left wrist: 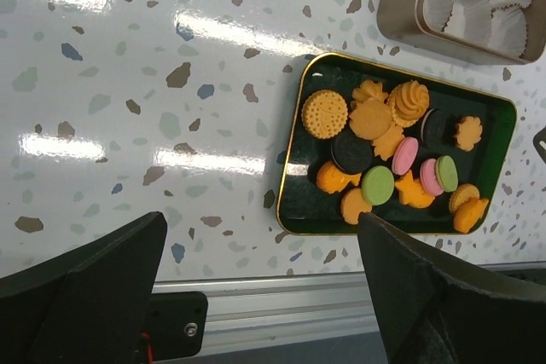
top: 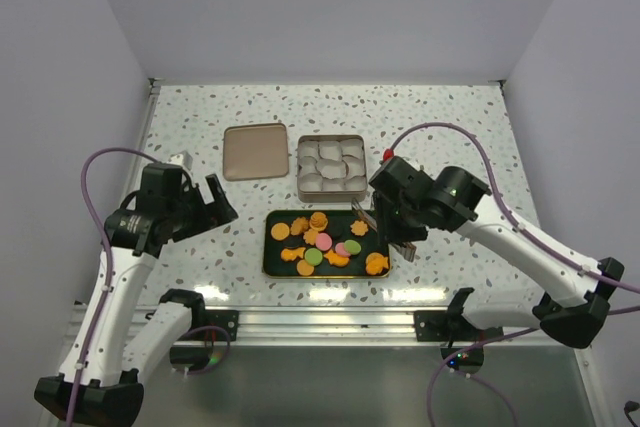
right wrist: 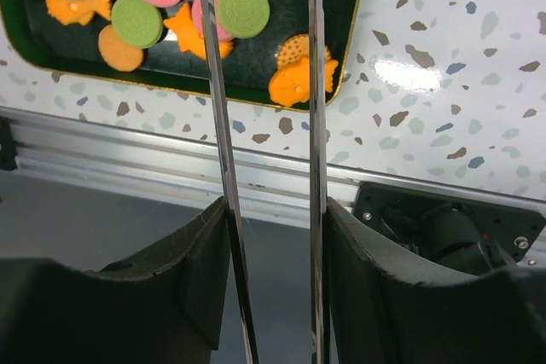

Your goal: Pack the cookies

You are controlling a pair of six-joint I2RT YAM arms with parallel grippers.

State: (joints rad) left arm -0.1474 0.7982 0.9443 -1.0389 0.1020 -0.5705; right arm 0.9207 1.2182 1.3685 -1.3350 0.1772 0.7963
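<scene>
The cookies [top: 325,242], orange shapes with pink, green and dark rounds, lie in a black gold-rimmed tray [top: 266,257] at the table's near middle. My right gripper [top: 385,222] hangs over the tray's right end, shut on metal tongs [right wrist: 213,83]. Both blades reach out over the cookies [right wrist: 136,19] and the tray [right wrist: 260,66], and their tips run out of the right wrist view. My left gripper [top: 222,205] hovers left of the tray, open and empty. In the left wrist view the cookies [left wrist: 375,138] sit in the tray [left wrist: 294,159] beyond my left gripper [left wrist: 263,219].
A square tin [top: 300,182] filled with white paper cups [top: 331,167] stands just behind the tray. Its flat lid [top: 255,151] lies to the left of it. An aluminium rail [top: 320,322] runs along the table's near edge. Walls enclose the back and sides.
</scene>
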